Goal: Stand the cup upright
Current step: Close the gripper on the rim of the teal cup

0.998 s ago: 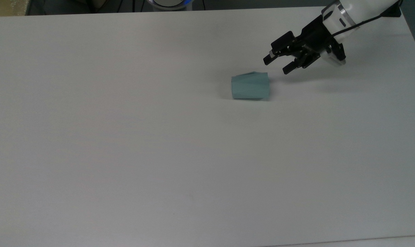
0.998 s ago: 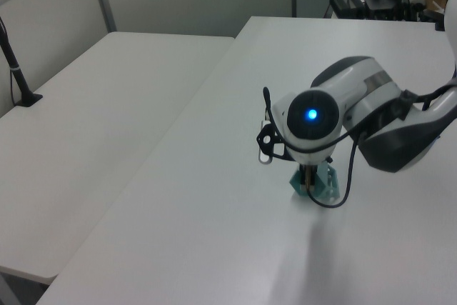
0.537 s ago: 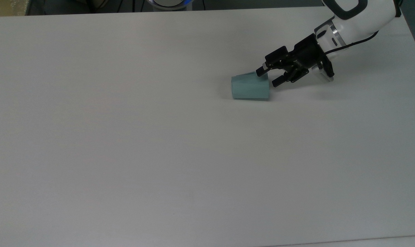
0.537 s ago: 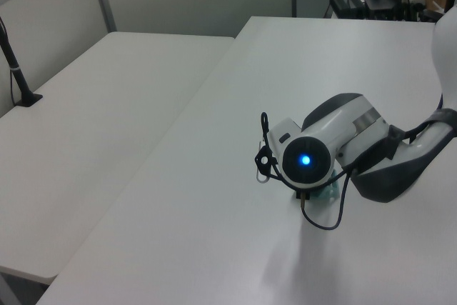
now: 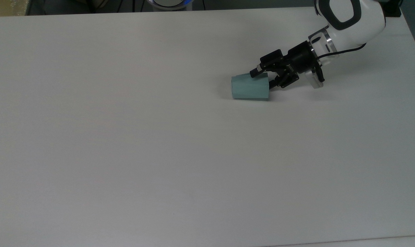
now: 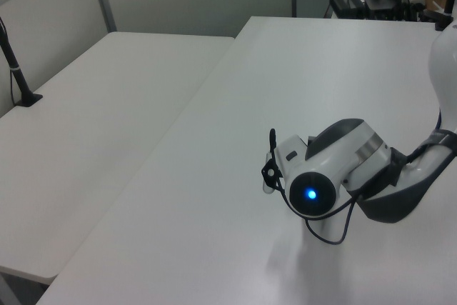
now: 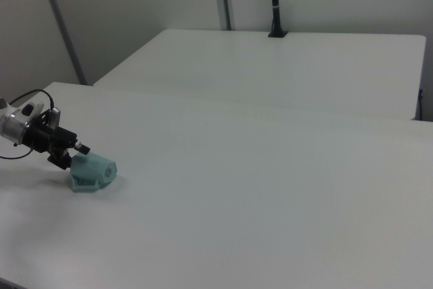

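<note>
Since a second ago the gripper (image 5: 261, 77) has come down and in from the top view's upper right, and its spread fingers now straddle the wide, open end of the cup (image 5: 249, 88), one fingertip over the far wall and the other at the rim on the top view's right. The cup has not shifted: it lies on its side on the white table (image 5: 125, 137), right of centre towards the far edge in the top view, narrow base pointing to the top view's left. The main risk, as I judge it, is that the light cup slides or rolls away if a fingertip nudges it before the jaws close. A thin pinch on one faceted wall could also slip as the cup is tipped up.
</note>
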